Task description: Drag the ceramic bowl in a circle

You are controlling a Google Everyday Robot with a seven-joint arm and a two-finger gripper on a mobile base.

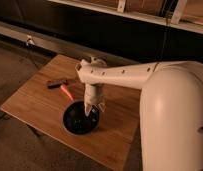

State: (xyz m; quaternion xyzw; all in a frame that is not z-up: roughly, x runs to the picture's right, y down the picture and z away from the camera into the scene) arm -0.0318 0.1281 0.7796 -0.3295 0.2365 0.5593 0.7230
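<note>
The ceramic bowl (78,120) is round, shallow and glossy black, and it sits on the wooden table (35,102) near the front edge. My gripper (91,111) hangs from the white arm and points straight down. Its tip is above the right part of the bowl. The arm comes in from the right, over the table.
A small tool with a black head (56,83) and an orange handle lies on the table to the back left of the bowl. The table's front edge runs close below the bowl. A dark wall and a shelf stand behind the table.
</note>
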